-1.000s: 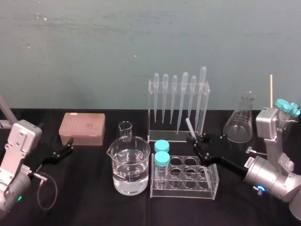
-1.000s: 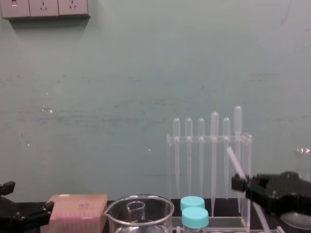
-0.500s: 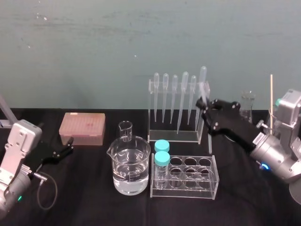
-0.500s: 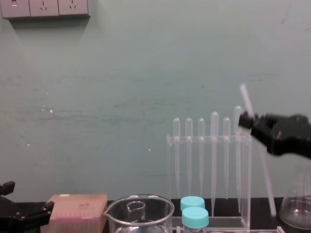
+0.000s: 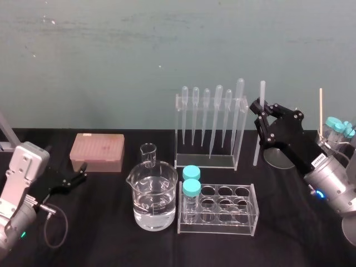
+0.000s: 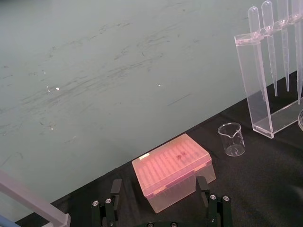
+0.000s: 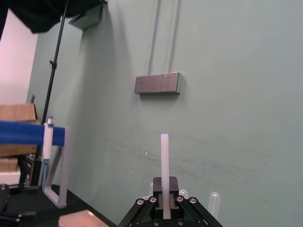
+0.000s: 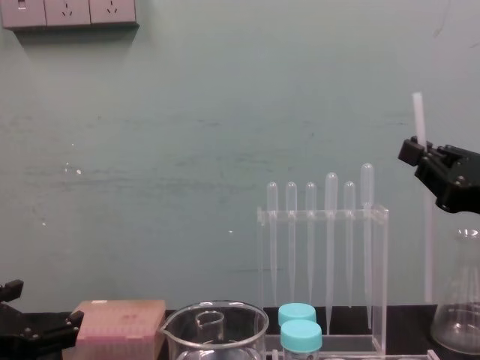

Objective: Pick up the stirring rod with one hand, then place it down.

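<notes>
The stirring rod (image 5: 257, 142) is a thin translucent-white stick, held nearly upright above the table just right of the pipette rack. My right gripper (image 5: 260, 109) is shut on its upper part, so a short end pokes above the fingers and the long end hangs below. The chest view shows the rod (image 8: 427, 240) hanging down from the right gripper (image 8: 421, 152) just left of the flask. In the right wrist view the rod (image 7: 164, 158) stands straight up from the right gripper (image 7: 164, 204). My left gripper (image 5: 81, 170) rests low at the left, open (image 6: 158, 182) and holding nothing.
A pipette rack (image 5: 208, 129) stands at centre back. In front are a water-filled beaker (image 5: 152, 196), a small beaker (image 5: 148, 152) and a clear tube rack (image 5: 221, 210) with two blue-capped tubes. A pink tip box (image 5: 97, 151) sits at the left and a conical flask (image 8: 457, 315) at the right.
The right gripper rose from beside the tube rack and moved up and right with the rod, which swung from slanted to nearly upright. The left arm stayed still.
</notes>
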